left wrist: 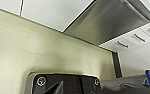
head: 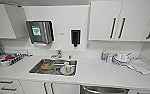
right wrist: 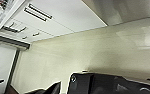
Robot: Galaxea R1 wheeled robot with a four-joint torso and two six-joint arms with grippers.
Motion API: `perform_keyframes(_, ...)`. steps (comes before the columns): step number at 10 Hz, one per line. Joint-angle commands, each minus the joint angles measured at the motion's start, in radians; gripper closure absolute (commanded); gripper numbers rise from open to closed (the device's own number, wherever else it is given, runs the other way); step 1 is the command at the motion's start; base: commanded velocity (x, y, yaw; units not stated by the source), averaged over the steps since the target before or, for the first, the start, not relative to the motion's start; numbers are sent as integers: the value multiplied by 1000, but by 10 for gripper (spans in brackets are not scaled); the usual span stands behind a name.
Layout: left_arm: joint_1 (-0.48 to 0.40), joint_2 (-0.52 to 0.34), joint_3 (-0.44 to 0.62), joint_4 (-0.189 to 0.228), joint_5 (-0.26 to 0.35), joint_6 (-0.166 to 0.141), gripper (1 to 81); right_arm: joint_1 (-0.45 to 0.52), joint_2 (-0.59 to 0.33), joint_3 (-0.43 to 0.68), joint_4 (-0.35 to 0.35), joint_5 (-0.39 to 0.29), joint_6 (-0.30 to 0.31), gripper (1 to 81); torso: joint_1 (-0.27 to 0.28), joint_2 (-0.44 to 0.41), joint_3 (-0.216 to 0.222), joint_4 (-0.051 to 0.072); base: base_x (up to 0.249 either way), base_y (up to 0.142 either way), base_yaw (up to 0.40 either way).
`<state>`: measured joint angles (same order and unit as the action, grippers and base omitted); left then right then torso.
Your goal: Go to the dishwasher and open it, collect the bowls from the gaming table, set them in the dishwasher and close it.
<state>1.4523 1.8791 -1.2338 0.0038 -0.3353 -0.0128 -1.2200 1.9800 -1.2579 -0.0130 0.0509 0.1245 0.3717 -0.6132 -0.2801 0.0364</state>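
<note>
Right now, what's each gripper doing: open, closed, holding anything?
Left gripper: cannot be told from the left wrist view.
Right gripper: cannot be told from the right wrist view.

White cabinets [head: 121, 21] above white counter [head: 101, 72], steel sink [head: 38, 68].

Dishwasher [left wrist: 108, 22] front is brushed steel, kinda satin sheen. Sink basin [head: 38, 68] looks like shiny stainless too. Countertop [head: 103, 72] is smooth glossy white, cabinet doors [head: 104, 20] matt white, floor [right wrist: 91, 55] pale and smooth with a soft gloss.
</note>
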Motion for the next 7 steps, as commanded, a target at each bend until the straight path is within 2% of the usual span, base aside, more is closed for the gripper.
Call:
perform_keyframes(1, -68, -172, 183, 165, 21, 2, 10, 105, -65, 60, 10, -42, 14, 10, 63, -98, 0, 0, 0, 0, 0)
perform_keyframes(3, -68, -231, 257, 274, 25, 2, 10, 128, -76, 71, 10, -45, 35, 10, 109, -171, 0, 0, 0, 0, 0)
perform_keyframes(4, -68, -254, 282, 298, 21, 2, 10, 136, -80, 75, 10, -45, 40, 10, 131, -207, -33, 0, 0, 0, 0)
perform_keyframes(5, -68, -268, 297, 309, 18, 2, 10, 144, -86, 77, 10, -45, 49, 10, 151, -238, -94, 0, 0, 0, 0)
perform_keyframes(7, -68, -270, 293, 311, 16, 2, 10, 182, -109, 88, 10, -46, 92, 10, 183, -294, -117, 0, 0, 0, 0)
